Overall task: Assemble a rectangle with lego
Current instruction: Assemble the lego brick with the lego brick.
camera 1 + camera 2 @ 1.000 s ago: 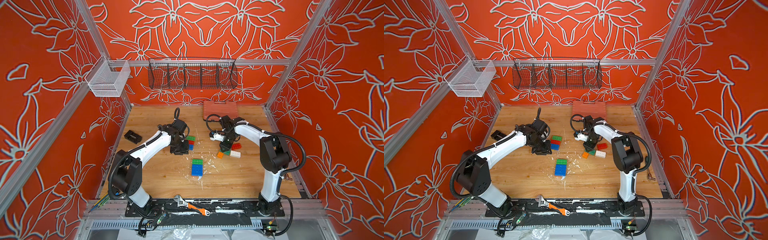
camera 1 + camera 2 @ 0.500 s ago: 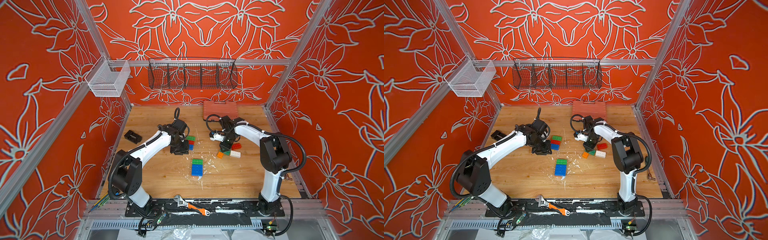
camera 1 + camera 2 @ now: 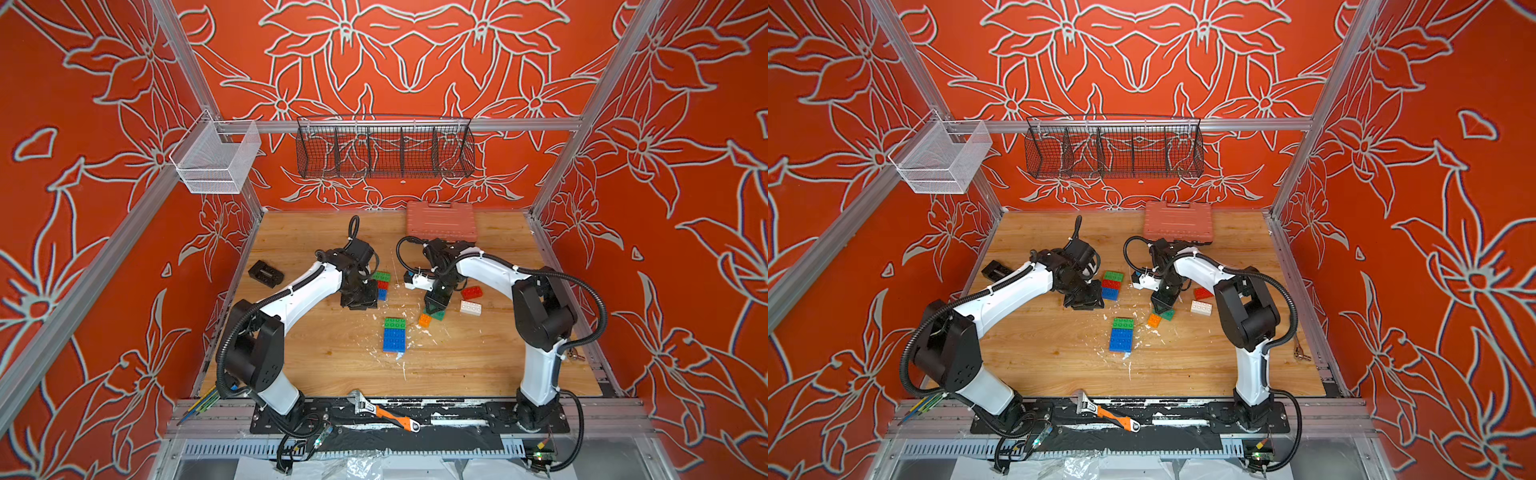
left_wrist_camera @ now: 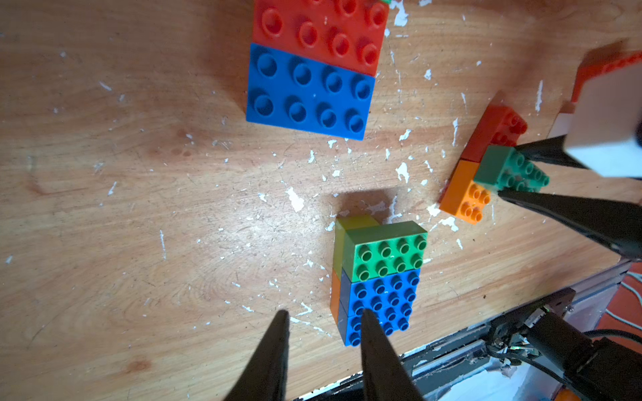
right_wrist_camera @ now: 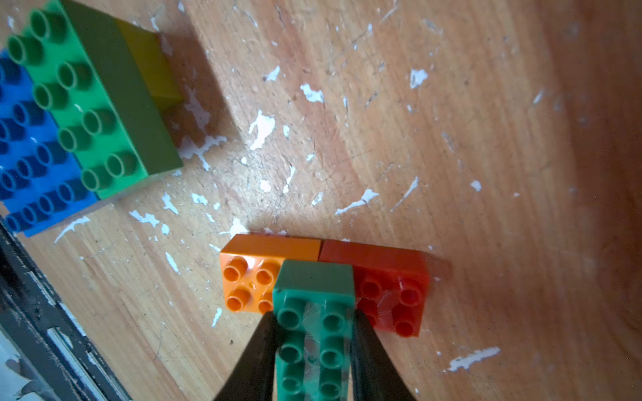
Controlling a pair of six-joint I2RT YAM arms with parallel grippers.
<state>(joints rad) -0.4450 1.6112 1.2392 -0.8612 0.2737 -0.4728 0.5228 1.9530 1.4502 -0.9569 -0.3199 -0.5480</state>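
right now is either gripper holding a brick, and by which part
The right gripper is shut on the dark green brick, across its long sides. The left gripper is open, empty.

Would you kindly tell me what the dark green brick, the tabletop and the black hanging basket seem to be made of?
Dark green brick: moulded plastic, smooth and slightly glossy, with crisp studs and scuffs.
Tabletop: wood or wood-look board, matt, with grain and white flecks.
Basket: probably metal wire with a black coating, judging by its thin see-through mesh.
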